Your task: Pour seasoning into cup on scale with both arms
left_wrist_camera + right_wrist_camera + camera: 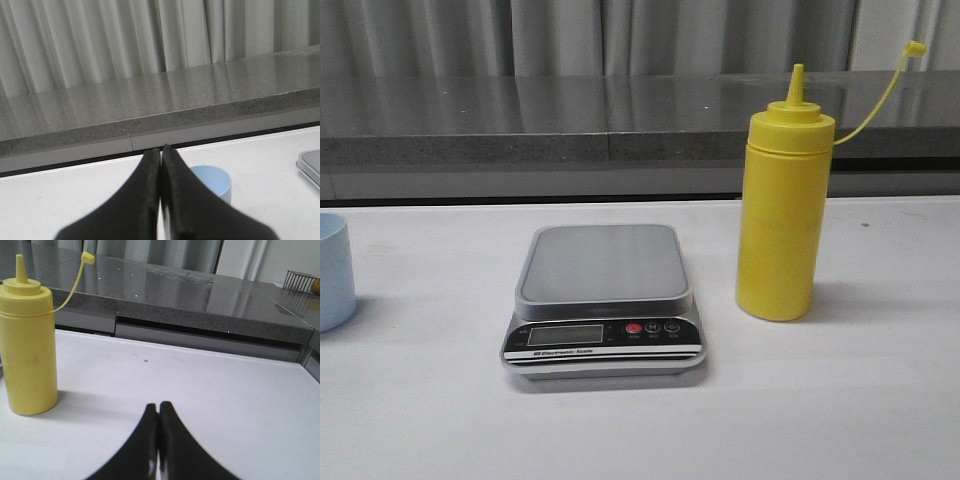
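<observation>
- Front view: no arm or gripper appears here. The scale (604, 305) sits in the middle of the white table (840, 400), its square platform bare, its black panel with the display and red button facing the near edge. The seasoning bottle (784, 215) stands upright to the right of the scale, apart from it, with the cap (916, 46) hanging out on its thin tether up and to the right. The cup (334, 270) stands at the far left, cut by the frame edge and well apart from the scale. A grey stone ledge (520, 125) runs behind the table.
- Left wrist view: the left gripper (160, 200) is held well above the table, pointing toward the ledge, its two dark fingers pressed together with nothing between them. The cup (215, 181) stands just beyond the fingertips, partly hidden by them, its open mouth visible. A corner of the scale (311, 166) shows at the edge.
- Right wrist view: the right gripper (158, 445) likewise hovers well above the table with its fingers closed together on nothing. The bottle (27, 347) stands upright off to one side, clear of the fingers; the cup and scale do not show here.
</observation>
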Motion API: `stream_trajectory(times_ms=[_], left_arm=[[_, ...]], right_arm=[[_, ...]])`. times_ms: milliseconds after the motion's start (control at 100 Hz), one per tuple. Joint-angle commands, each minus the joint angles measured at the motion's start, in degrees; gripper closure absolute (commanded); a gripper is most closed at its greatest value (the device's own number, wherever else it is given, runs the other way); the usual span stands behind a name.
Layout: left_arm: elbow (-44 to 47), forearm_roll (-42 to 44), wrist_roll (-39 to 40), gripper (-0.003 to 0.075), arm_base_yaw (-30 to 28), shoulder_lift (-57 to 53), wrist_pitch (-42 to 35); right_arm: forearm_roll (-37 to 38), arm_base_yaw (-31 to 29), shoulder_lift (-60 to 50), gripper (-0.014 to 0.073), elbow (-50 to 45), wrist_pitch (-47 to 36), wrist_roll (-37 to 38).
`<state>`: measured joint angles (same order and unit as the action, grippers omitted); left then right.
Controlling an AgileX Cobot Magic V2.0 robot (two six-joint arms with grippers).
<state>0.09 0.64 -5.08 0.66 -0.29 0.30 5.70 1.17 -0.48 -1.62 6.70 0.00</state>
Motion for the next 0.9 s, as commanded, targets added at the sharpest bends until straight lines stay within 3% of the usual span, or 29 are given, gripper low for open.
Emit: stream_trajectory(times_ms=[0,390,620,890], left_arm=[[0.4,-0.2,0.4,0.0739,-0.1,-2.0,-4.7],[-2.0,-2.0,0.4,0.0739,-0.1,-1.6,-4.0],[-15.0,-7.2,0.4,0.0739,-0.1,7.4,6.4],[-35.4,-7.6,0.4,0.0739,-0.1,28.8,24.1]], right_arm=[[0.5,-0.4,-1.0,0.0660,0.0,-4.7,0.0],[0.5,-0.4,-1.0,0.0660,0.0,-4.7,0.0],[0.5,-0.4,-1.0,0.0660,0.0,-4.7,0.0],[0.5,-0.4,-1.0,0.0660,0.0,-4.7,0.0]])
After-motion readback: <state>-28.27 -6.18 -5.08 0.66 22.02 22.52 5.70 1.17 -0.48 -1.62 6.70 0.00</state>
